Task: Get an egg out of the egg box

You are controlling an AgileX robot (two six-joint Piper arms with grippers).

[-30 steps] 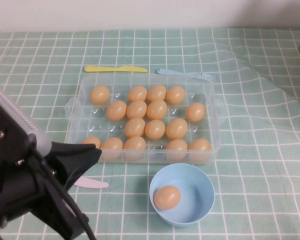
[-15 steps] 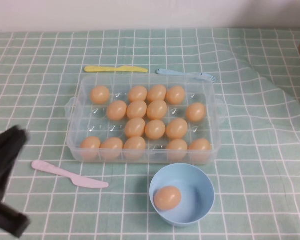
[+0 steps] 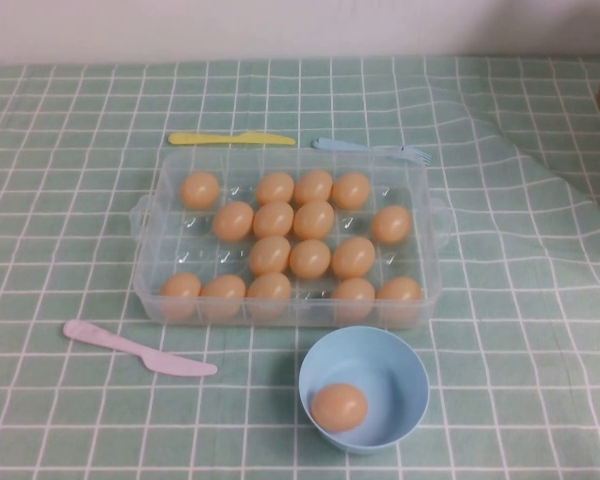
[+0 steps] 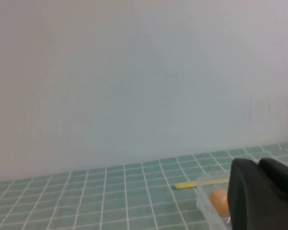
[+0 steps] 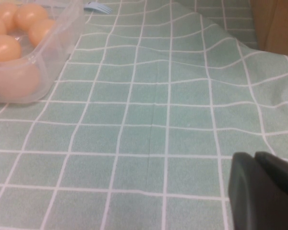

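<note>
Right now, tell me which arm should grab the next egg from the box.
Probably left: the left arm was just by the egg box corner; the right gripper has stayed still over the cloth.

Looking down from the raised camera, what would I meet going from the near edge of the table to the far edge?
Pale blue round bowl holding one orange-brown egg → pink plastic knife → clear plastic egg box → yellow plastic knife. Neither gripper shows in this view.

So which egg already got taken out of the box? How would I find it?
Find the big clear egg box in the middle of the table. Just in front of it sits a pale blue bowl, and the egg lies inside. It is the only egg alone in a bowl. Both grippers are away from it.
</note>
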